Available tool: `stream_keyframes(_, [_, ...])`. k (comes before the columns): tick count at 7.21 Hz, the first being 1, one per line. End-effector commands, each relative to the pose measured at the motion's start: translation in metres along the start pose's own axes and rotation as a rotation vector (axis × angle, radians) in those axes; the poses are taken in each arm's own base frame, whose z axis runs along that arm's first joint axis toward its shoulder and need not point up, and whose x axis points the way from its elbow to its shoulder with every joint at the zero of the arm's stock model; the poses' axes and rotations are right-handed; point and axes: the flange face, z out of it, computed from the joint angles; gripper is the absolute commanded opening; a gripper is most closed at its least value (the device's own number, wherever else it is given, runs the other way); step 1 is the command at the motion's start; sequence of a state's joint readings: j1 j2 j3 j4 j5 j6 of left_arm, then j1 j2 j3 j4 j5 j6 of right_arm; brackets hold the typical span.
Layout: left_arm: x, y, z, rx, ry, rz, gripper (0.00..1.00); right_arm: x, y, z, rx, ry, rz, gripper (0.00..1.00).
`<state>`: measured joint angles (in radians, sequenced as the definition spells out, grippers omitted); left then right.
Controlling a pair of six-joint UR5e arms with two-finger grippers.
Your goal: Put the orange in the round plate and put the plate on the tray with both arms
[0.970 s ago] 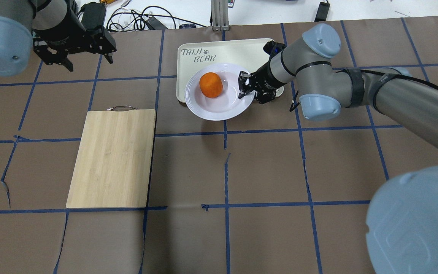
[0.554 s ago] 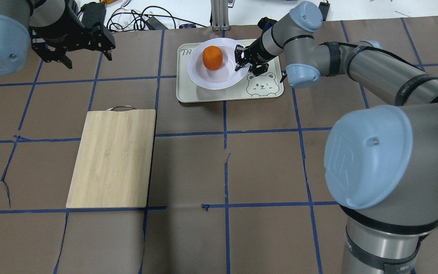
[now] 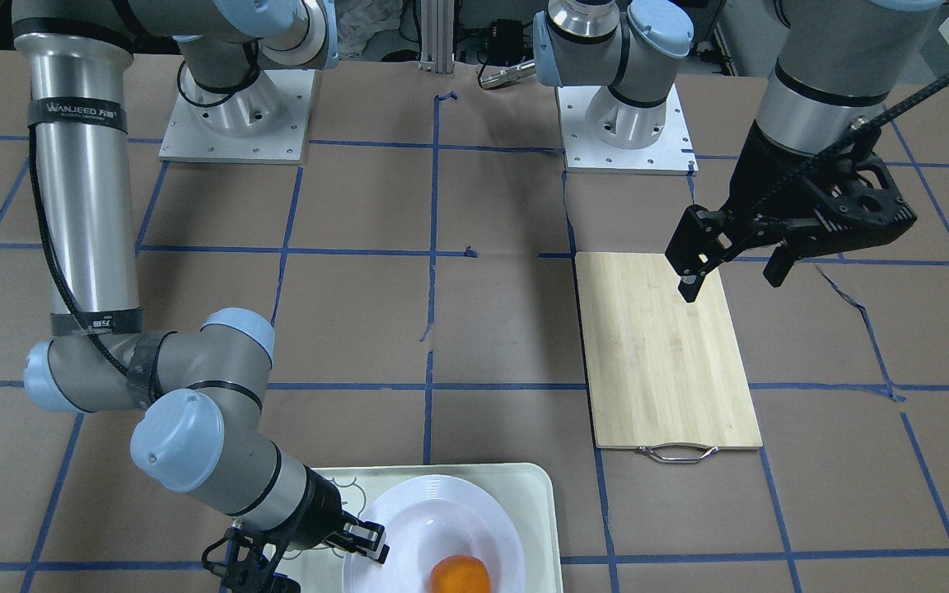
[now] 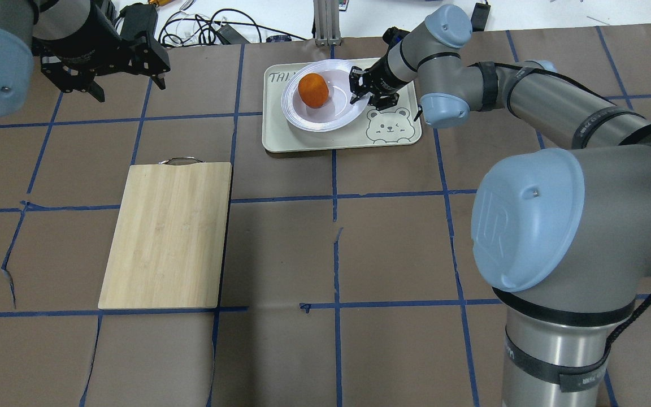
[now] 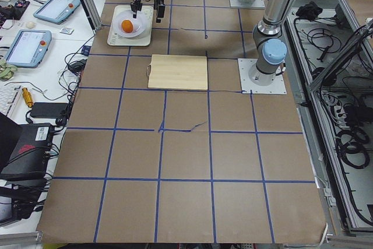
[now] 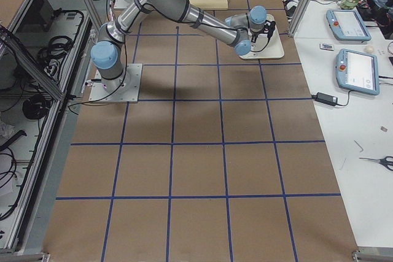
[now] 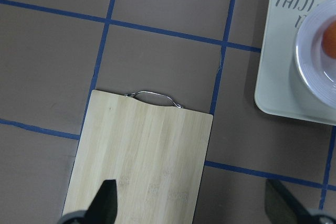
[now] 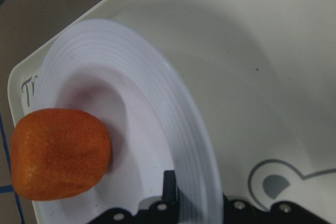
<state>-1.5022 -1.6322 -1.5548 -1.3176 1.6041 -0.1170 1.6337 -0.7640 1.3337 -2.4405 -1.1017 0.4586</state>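
On the desk (image 4: pixel 393 249), the bamboo cutting board (image 4: pixel 167 237) lies near the left gripper (image 3: pixel 731 284), lower down; that gripper hangs spread wide and empty. The tray (image 4: pixel 303 141) sits under the right gripper (image 4: pixel 359 99), which is clenched on the round plate (image 4: pixel 325 116) by its rim. The plate is over the tray, and the orange (image 4: pixel 313 90) sits in the plate's centre, just beyond the right gripper's fingertips.
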Motion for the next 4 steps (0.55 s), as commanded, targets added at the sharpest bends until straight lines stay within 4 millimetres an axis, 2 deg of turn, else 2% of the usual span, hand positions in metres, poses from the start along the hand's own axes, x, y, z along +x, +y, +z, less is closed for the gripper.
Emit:
stream_keyframes(1, [0.019, 0.02, 0.014, -0.044, 0.073, 0.121, 1.0, -0.001, -0.003, -0.015, 0.046, 0.059, -0.024, 1.0])
stream_keyframes(2, [0.02, 0.024, 0.008, -0.035, 0.078, 0.131, 1.0, -0.006, -0.009, -0.031, 0.079, 0.078, -0.106, 1.0])
stream_keyframes(3, [0.018, 0.03, 0.0, -0.026, 0.076, 0.133, 1.0, 0.004, -0.017, -0.06, 0.09, 0.207, -0.204, 1.0])
stream_keyframes(4, [0.016, 0.031, 0.0, -0.031, 0.071, 0.128, 1.0, -0.003, -0.01, -0.104, 0.04, 0.299, -0.261, 1.0])
